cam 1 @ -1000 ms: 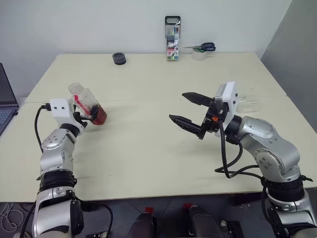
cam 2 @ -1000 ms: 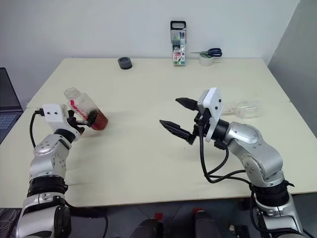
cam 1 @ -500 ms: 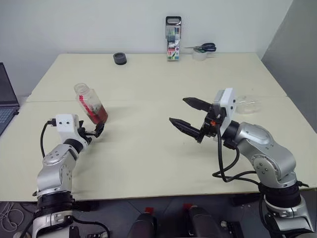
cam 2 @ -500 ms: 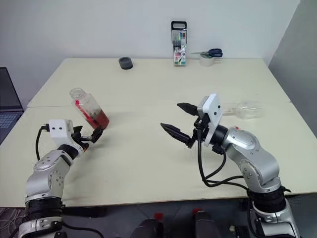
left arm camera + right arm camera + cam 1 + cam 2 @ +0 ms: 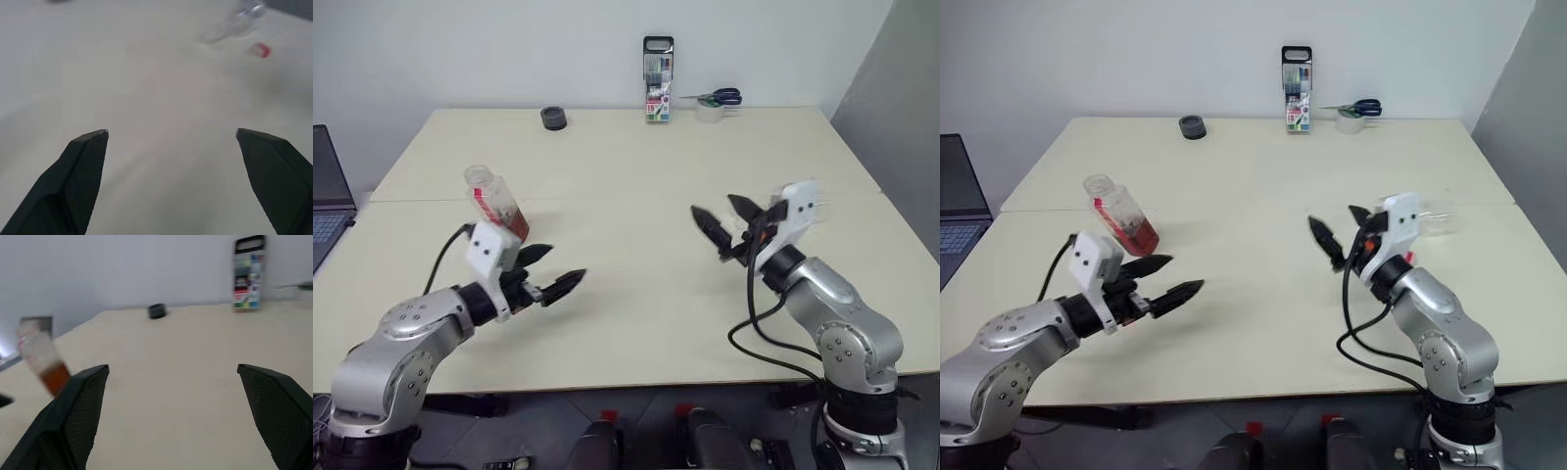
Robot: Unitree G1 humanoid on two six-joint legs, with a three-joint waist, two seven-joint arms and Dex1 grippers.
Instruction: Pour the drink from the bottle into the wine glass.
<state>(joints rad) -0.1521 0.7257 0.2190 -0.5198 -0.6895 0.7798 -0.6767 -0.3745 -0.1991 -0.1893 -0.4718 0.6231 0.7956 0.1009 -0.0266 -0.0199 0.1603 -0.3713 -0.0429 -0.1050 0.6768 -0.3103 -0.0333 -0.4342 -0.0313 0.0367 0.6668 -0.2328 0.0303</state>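
Observation:
The bottle stands free at the left of the cream table, with no cap on its neck. It looks tilted to the left, and the reddish-brown drink fills its lower part. My left gripper is open and empty, in front of the bottle and to its right, apart from it and pointing right. The wine glass lies on its side at the right. Just in front of the glass, my right gripper stands open and empty, above the table. The right wrist view catches the bottle too.
A marker case stands at the table's far edge, with scissors on a tape roll to its right and a small black roll to its left. A laptop sits off the left edge. A small red cap lies near the glass.
My left gripper has let go of the bottle, swung right and come nearer, and now points right. My right gripper has moved right toward the lying glass and turned.

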